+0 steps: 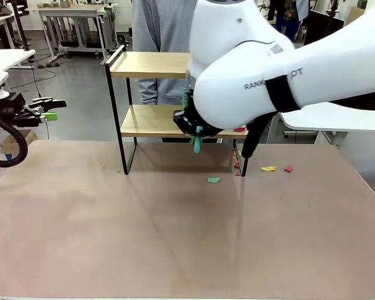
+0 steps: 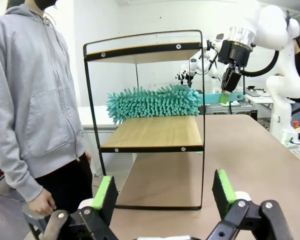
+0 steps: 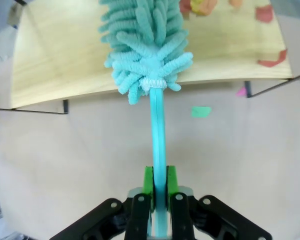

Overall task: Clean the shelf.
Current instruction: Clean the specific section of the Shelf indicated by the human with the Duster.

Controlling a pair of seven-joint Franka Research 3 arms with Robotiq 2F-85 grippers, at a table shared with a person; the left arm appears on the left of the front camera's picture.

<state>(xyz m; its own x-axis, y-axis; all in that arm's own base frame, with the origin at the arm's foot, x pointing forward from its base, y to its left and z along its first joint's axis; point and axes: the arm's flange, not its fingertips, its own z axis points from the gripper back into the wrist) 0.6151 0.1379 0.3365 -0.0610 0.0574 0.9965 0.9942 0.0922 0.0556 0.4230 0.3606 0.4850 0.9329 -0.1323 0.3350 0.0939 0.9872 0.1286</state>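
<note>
Teal duster (image 3: 147, 45) is clamped by its handle in the right gripper (image 3: 159, 180), jaws tight on it. Fluffy head lies on the lower board (image 3: 65, 60) of the shelf (image 1: 153, 64), which stands at the far side of the table (image 1: 175, 237), in front of the person (image 2: 35, 100).

Key relation:
- The shelf is straight ahead of the gripper, along the handle.
- The duster's long axis runs front to back, pointing at the person.
- The shelf's long axis runs left-right across the table, open front toward the robot, so the two cross.

Paper scraps (image 3: 265, 12) sit on the board toward its right end, beside the head. My guess is the next stroke goes sideways along the board.

The right arm is the near one. The left gripper (image 2: 162, 192) hangs spread and empty, well off to the left.
</note>
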